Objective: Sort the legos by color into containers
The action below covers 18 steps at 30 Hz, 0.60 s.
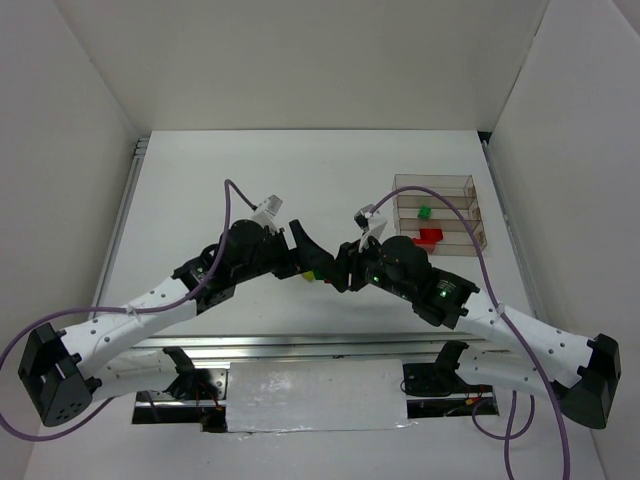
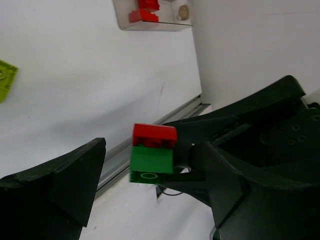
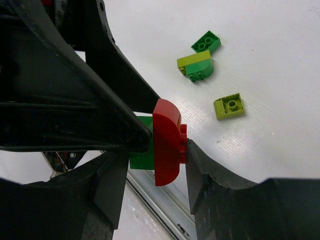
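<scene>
A red lego stuck on a dark green lego (image 3: 160, 142) is held above the table. My right gripper (image 3: 157, 150) is shut on this stack, one finger on the red side and one on the green side. My left gripper (image 2: 155, 150) is open with the stack (image 2: 152, 155) between its fingers, apart from both. In the top view both grippers (image 1: 322, 266) meet mid-table and hide the stack. The clear container (image 1: 440, 208) at the back right holds a green lego (image 1: 424, 212) and red legos (image 1: 431, 236). It also shows in the left wrist view (image 2: 150, 22).
Loose on the table in the right wrist view are a dark green lego (image 3: 206, 42), a yellow-green on green pair (image 3: 195, 66) and a yellow-green lego (image 3: 229, 106). A metal rail (image 3: 165, 200) runs along the near edge. White walls enclose the table.
</scene>
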Each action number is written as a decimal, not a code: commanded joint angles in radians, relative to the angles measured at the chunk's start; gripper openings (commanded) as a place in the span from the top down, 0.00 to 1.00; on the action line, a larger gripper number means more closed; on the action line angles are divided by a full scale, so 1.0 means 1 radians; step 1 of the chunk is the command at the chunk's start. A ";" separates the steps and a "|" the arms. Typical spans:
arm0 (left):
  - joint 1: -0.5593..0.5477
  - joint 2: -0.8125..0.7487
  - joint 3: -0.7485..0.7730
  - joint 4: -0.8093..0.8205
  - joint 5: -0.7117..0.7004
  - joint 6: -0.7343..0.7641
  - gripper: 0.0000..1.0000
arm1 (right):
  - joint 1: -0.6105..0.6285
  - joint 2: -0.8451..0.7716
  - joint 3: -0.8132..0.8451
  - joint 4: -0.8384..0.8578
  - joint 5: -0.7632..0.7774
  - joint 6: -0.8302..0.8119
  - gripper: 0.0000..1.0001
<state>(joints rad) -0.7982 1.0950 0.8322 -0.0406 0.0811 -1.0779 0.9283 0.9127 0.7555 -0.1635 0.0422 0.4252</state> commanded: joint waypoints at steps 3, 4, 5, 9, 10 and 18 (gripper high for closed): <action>-0.013 -0.020 -0.014 0.139 0.065 -0.025 0.18 | 0.009 0.017 0.030 0.062 0.024 -0.009 1.00; -0.013 -0.018 -0.019 0.151 0.074 -0.027 0.19 | 0.012 0.021 0.031 0.070 0.024 -0.005 1.00; -0.016 -0.018 -0.025 0.175 0.094 -0.030 0.22 | 0.009 0.026 0.037 0.074 0.021 -0.002 1.00; -0.019 0.002 -0.044 0.217 0.135 -0.030 0.32 | 0.012 0.031 0.050 0.090 0.013 0.012 1.00; -0.021 0.006 -0.045 0.222 0.140 -0.031 0.34 | 0.010 0.029 0.051 0.093 0.013 0.015 1.00; -0.027 0.031 -0.056 0.286 0.204 -0.005 0.68 | 0.010 0.017 0.065 0.102 -0.007 0.032 1.00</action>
<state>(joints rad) -0.7959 1.1210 0.7685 0.0895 0.1345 -1.0718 0.9314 0.9337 0.7612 -0.1822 0.0605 0.4297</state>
